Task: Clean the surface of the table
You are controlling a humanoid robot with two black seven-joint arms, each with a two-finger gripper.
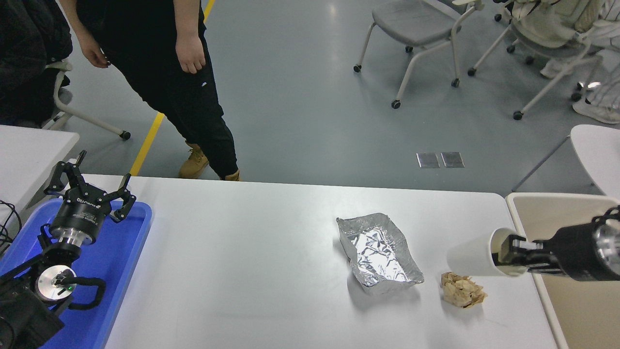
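at the right edge, the right hand [506, 252] pinched a white cup's [472, 259] rim, holding it sideways above the counter [252, 252], near crumpled paper [461, 290] and foil [379, 253]. left hand [92, 186] spread over the blue tray [116, 257].

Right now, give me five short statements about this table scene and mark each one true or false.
1. The right gripper holds the white paper cup on its side, with a finger inside the rim. True.
2. The crumpled silver foil tray lies inside the blue plastic tray. False: it lies on the white table surface.
3. The crumpled brown paper wad lies on the table beside the foil tray. True.
4. The left gripper is shut on the paper wad. False: it is open and empty over the blue tray.
5. The beige bin stands at the table's left end. False: it is at the right end.
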